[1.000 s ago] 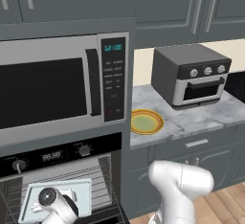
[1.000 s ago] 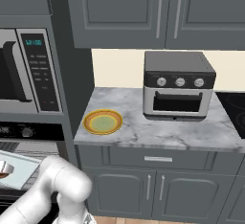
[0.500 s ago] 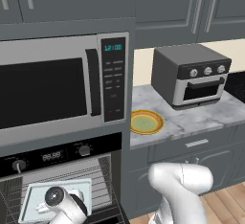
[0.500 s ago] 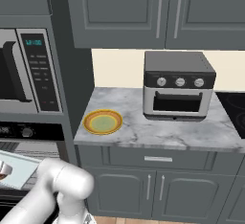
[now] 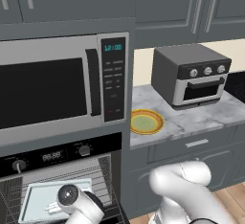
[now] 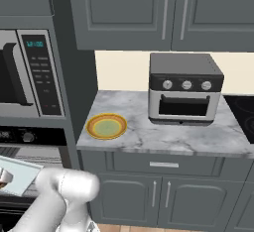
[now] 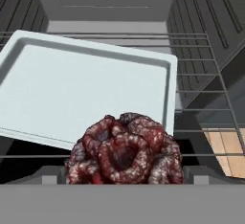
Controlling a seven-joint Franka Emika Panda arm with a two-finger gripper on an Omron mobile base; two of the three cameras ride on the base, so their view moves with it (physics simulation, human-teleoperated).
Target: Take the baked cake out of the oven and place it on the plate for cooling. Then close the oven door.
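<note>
Baked cake [image 7: 125, 150] low between the jaws (tips hidden, grip unclear), baking tray [image 7: 86, 86] just beyond

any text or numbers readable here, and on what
"12:00", in teal digits, on the microwave display at the top of its keypad panel.
Microwave keypad labels: too small to read.
The oven control panel's digital display: blurred, not readable.
Toaster oven knobs: no legible markings.
Nothing written on the plate, the baking tray or the cake.
</note>
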